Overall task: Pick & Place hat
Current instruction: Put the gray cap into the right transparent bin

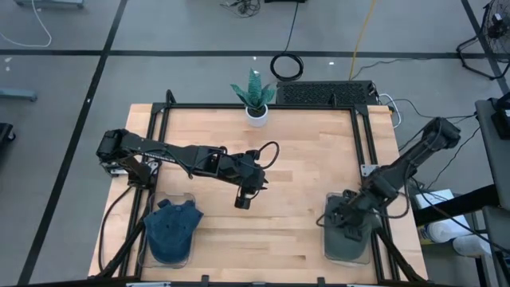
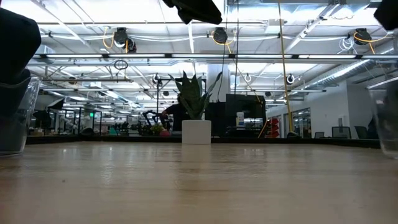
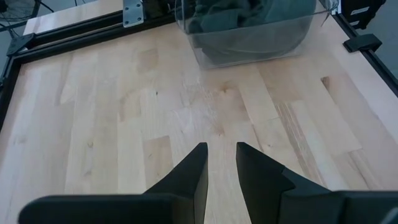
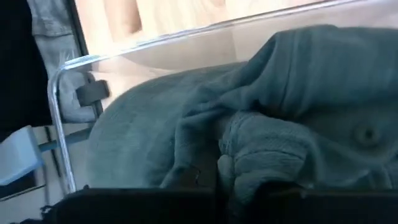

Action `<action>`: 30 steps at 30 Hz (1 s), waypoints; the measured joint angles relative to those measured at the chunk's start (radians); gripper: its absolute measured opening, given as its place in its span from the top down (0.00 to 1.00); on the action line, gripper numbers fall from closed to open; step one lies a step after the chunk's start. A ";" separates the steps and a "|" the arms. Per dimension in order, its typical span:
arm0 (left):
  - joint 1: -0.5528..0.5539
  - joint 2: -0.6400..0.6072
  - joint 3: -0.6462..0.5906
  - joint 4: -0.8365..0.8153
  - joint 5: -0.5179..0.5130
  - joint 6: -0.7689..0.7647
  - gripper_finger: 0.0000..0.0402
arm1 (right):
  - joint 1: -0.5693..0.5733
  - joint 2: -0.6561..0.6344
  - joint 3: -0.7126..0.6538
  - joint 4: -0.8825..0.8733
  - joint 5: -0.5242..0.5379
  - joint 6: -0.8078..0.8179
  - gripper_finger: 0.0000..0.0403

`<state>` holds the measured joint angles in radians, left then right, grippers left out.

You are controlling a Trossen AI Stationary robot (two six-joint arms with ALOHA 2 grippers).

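The right claw (image 1: pixel 348 226) is down inside the clear bin (image 1: pixel 328 249) at the bench's near right corner, its fingers pinched shut on a fold of the grey-green hat (image 4: pixel 261 124) that lies crumpled in that bin; the right wrist view shows a bunch of the fabric gathered right at the fingertips, with the bin's clear wall just beyond. The left claw (image 1: pixel 242 201) hangs above the bare middle of the bench (image 1: pixel 303 159), its fingers (image 3: pixel 186 180) parted only a little and grasping nothing. The main risk, judged from this grip, is that the pinch takes only a thin ridge of soft cloth: on lifting, the hat could slide out and drop back, or unfold and snag on the bin's rim, dragging or tipping the light container. A second risk is that the fingers have caught the bin's floor or wall along with the cloth, though the views cannot confirm that. Counted: two arms with two claws; two clear bins, the second bin (image 1: pixel 147 251) at the near left corner; two hats, the other a dark blue hat (image 1: pixel 171 227) lying in the left bin; and one potted plant (image 1: pixel 255 96) in a white pot at the middle of the far edge.
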<state>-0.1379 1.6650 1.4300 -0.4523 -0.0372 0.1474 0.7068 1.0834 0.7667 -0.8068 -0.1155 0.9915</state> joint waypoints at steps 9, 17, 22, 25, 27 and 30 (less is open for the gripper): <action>0.000 0.000 0.000 0.000 0.000 0.000 0.77 | -0.083 0.003 -0.181 0.243 -0.183 0.054 0.98; 0.000 0.000 0.000 0.000 0.000 0.003 0.77 | -0.123 -0.049 -0.191 0.282 -0.254 0.049 0.93; 0.000 0.000 0.000 -0.001 0.000 0.001 0.77 | -0.146 -0.150 -0.192 0.305 -0.215 0.063 0.87; 0.000 0.000 0.000 0.000 0.000 0.001 0.77 | -0.152 -0.211 -0.197 0.334 -0.202 0.073 0.83; 0.000 0.000 0.000 -0.001 0.000 0.000 0.77 | -0.156 -0.250 -0.198 0.347 -0.200 0.074 0.82; 0.000 0.000 0.000 -0.001 0.000 0.000 0.77 | -0.163 -0.302 -0.199 0.354 -0.190 0.070 0.81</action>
<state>-0.1379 1.6650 1.4300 -0.4532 -0.0372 0.1479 0.5438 0.7810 0.5674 -0.4528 -0.3060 1.0614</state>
